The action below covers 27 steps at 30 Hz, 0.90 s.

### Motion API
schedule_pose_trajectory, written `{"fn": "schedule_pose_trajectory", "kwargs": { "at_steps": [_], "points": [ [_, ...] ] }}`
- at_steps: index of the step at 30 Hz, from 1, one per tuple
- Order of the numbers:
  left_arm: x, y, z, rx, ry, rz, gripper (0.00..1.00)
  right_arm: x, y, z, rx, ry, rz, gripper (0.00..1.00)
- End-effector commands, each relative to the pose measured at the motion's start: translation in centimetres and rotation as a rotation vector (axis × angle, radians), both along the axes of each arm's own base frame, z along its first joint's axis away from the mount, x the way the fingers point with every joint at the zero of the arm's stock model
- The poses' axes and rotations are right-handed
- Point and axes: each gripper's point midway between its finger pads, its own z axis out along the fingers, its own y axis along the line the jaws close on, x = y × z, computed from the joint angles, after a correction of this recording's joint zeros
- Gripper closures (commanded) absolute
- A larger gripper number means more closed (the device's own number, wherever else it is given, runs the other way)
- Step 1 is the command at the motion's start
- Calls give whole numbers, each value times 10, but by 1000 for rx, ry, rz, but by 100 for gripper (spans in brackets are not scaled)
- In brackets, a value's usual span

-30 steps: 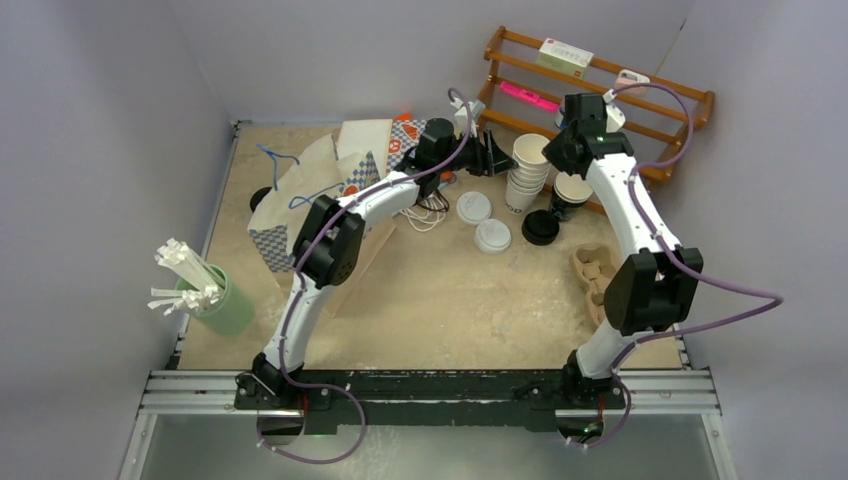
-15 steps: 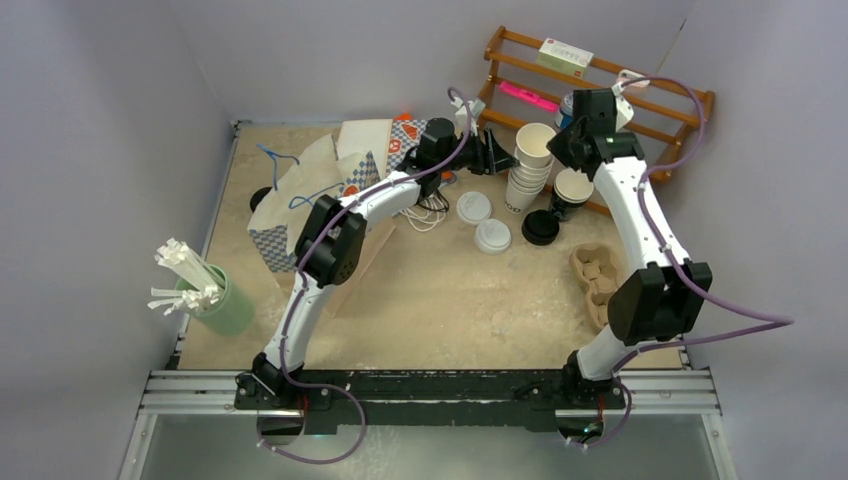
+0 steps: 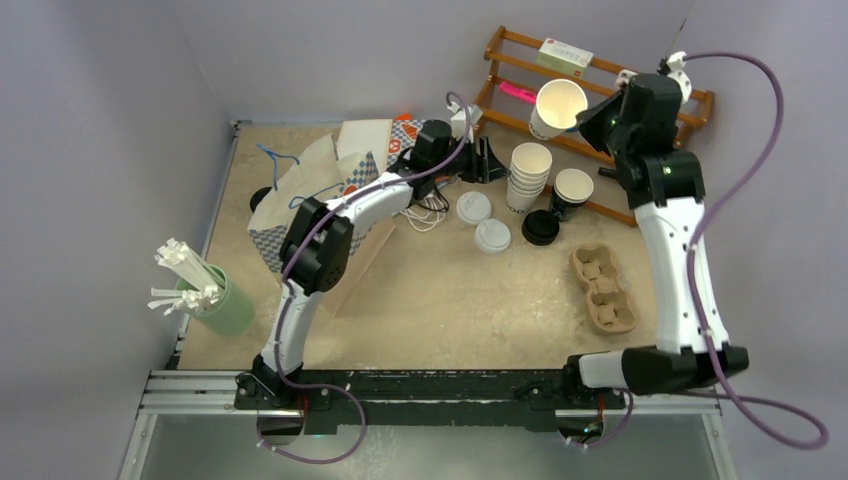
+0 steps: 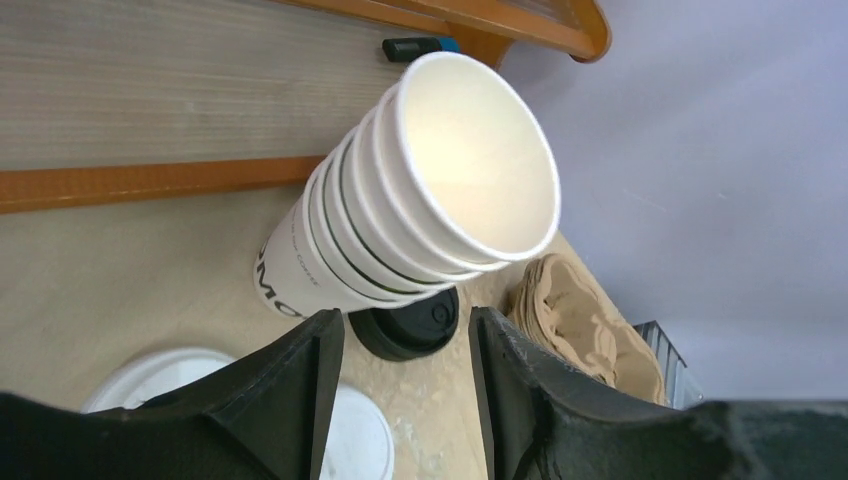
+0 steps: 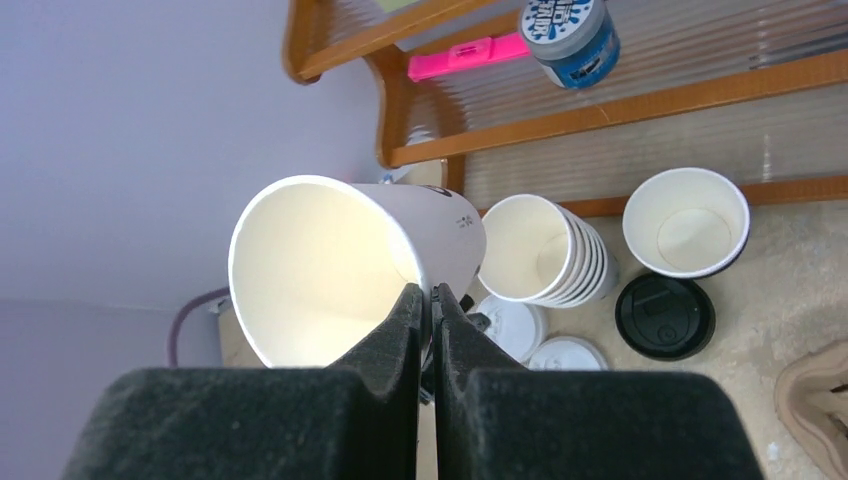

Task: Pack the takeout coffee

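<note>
Lilac-grey walls close in a sand-coloured desk (image 3: 450, 300) on three sides.

Right tool (image 5: 430, 300): fingers pinched on the wall of a lidless cup (image 5: 320, 265), one inside the rim and one outside. The cup is tilted, raised in front of the wooden rack (image 3: 600, 80) and close to the back wall.

Left tool (image 4: 400, 335): about half open, holding nothing. It sits low over the desk and points at the stack of cups (image 4: 430, 200), with a gap between them.

Right of the stack stands an open cup (image 3: 572, 188). The black sip lid (image 3: 540, 228) lies loose on the desk just beside it.

Two white lids (image 3: 473, 207) lie left of the black one, and a cup carrier (image 3: 603, 290) sits near the right edge. Bare surface runs from the carrier to the paper bag (image 3: 320, 190) and the green holder (image 3: 225, 305) at the left edge.

Lettering on the stack's lowest cup is only partly in view. The print on the held cup and on the blue-lidded jar (image 5: 572, 30) is too small to read.

One second earlier the right tool was down at the stack. It has since risen with the cup, uncovering the carrier, while the left tool has stayed put.
</note>
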Motion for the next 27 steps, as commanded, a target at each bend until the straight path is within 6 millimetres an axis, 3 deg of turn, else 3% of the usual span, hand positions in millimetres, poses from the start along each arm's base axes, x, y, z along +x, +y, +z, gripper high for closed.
{"fn": "schedule_pose_trajectory", "kwargs": {
  "at_steps": [1,7,12,15,20,27],
  "points": [
    [-21,21,101,-24,-210,24,48,-32,12,-16,-21,30,105,96],
    [-52,53,131,44,-279,62,48,-74,40,-104,21,166,294,100],
    [-81,77,146,90,-319,99,48,-98,63,-178,47,316,419,100],
    [-97,88,151,101,-328,110,47,-104,87,-201,30,340,477,100],
    [-118,106,150,123,-336,130,47,-107,128,-224,41,324,566,100],
    [-128,136,123,227,-317,197,46,-107,167,-255,-14,337,613,100]
  ]
}}
